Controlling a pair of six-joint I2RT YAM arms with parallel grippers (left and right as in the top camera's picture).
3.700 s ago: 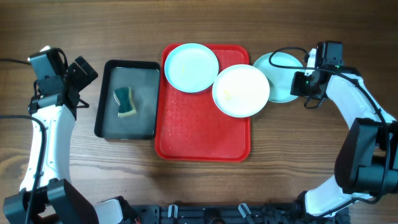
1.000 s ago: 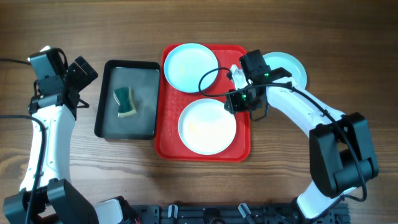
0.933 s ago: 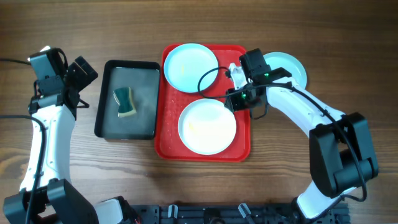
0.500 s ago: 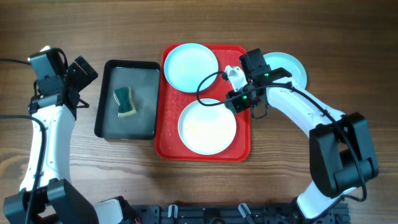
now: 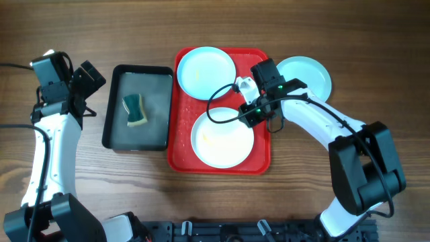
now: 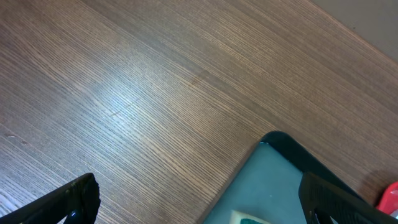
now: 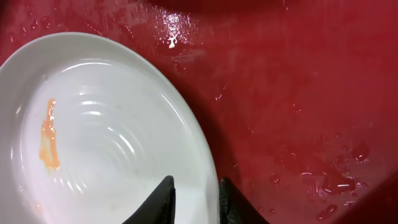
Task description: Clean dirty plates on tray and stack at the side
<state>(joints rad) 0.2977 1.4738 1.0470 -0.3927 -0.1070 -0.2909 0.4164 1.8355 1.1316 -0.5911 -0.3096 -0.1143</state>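
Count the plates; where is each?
3: a pale blue plate at the tray's far-left corner, the white plate nearer on the tray, the other blue plate on the table right of it.

A robotics lab: two mounted arms flank a wooden table bearing plates.

No writing, label, brand, number or sign can be read in any view: the red tray, the plates, the dark pan on the left and its sponge show plain surfaces
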